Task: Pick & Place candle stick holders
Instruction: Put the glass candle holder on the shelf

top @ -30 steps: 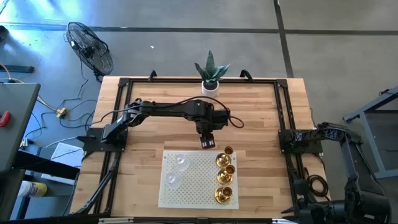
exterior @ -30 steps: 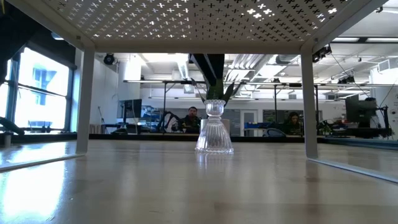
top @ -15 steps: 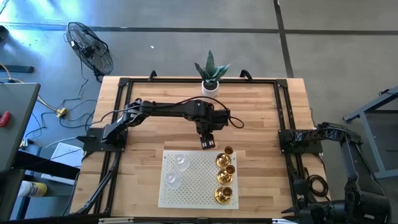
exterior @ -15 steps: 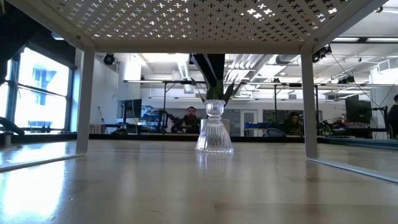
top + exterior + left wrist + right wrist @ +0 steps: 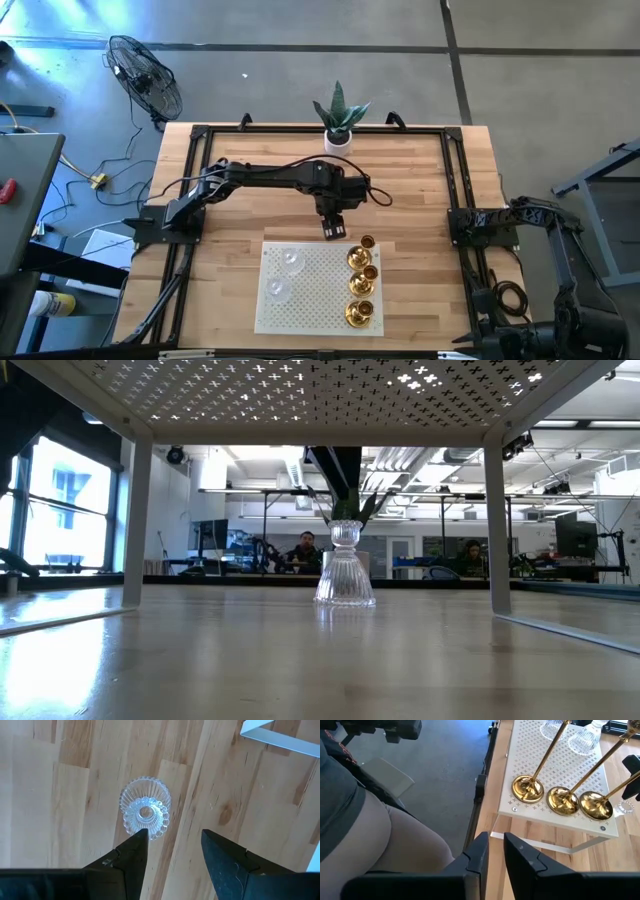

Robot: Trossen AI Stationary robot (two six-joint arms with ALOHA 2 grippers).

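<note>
One clear glass candle stick holder (image 5: 145,814) stands upright on its wide base on the wooden table, just past the far edge of a white perforated stand (image 5: 310,322). It also shows in the low view (image 5: 345,567). My left gripper (image 5: 172,836) is open and points down right above it, touching nothing; it also shows in the high view (image 5: 334,230). On the stand are two more glass holders (image 5: 290,261) and three gold brass ones (image 5: 562,800) in a row along its right side. My right gripper (image 5: 495,849) is shut and empty over the table's front edge, near its right corner.
A white pot with a green plant (image 5: 338,138) stands at the table's far edge. The stand's legs (image 5: 137,520) rest on the table near its front. A black frame (image 5: 455,180) runs round the table. A person's leg (image 5: 380,835) shows beside the right gripper.
</note>
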